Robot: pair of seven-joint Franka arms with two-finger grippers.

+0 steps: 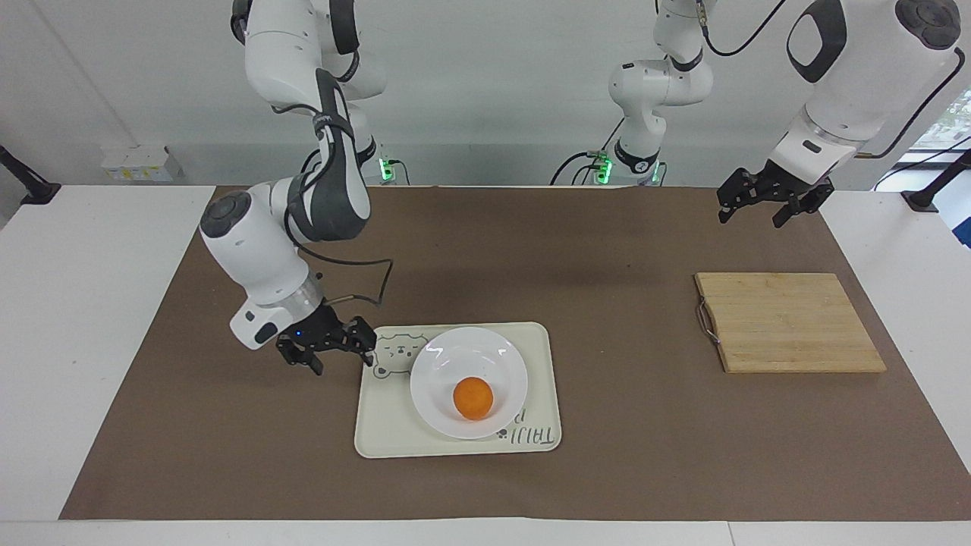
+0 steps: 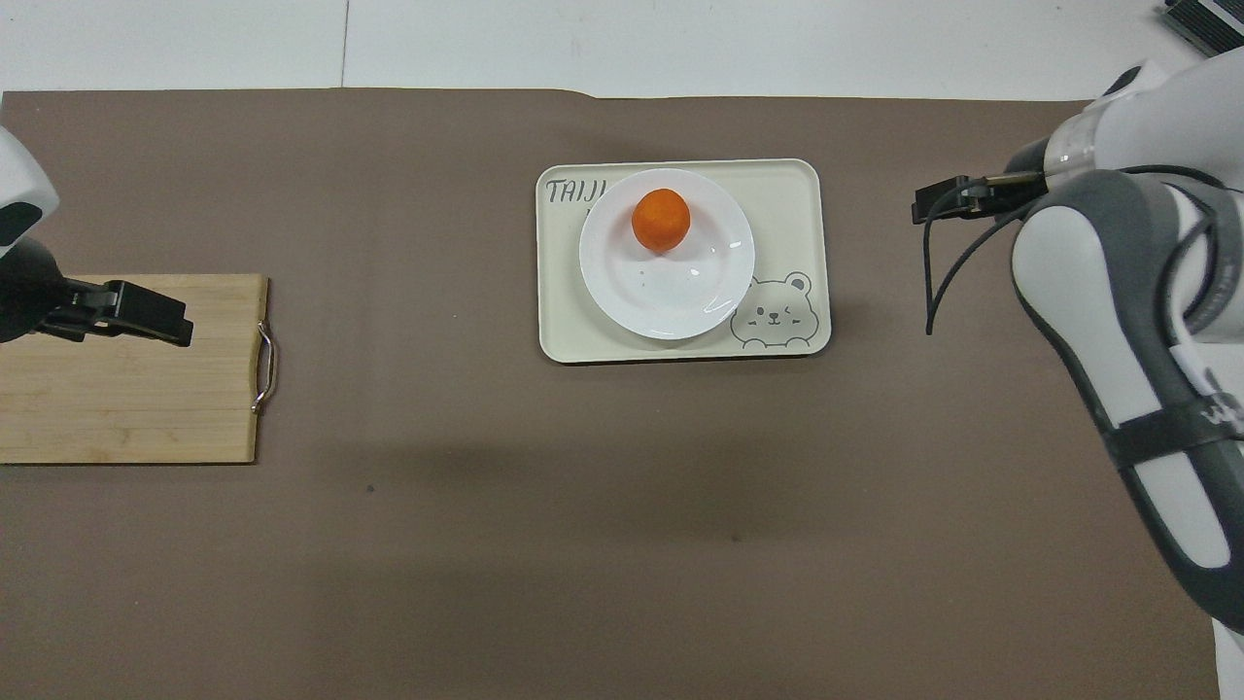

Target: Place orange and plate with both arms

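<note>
The orange (image 1: 473,399) lies in the white plate (image 1: 470,350), and the plate rests on the cream bear-print tray (image 1: 379,425). In the overhead view the orange (image 2: 661,220) sits in the part of the plate (image 2: 671,287) farther from the robots. My right gripper (image 1: 336,356) is open and empty, raised well over the brown mat just off the tray's edge toward the right arm's end; it also shows in the overhead view (image 2: 935,199). My left gripper (image 1: 762,206) is open and empty, and waits raised over the wooden board's edge (image 2: 155,313).
A wooden cutting board (image 1: 789,322) with a metal handle lies at the left arm's end of the mat, also in the overhead view (image 2: 126,408). The tray (image 2: 782,190) sits mid-table on the brown mat (image 1: 592,250).
</note>
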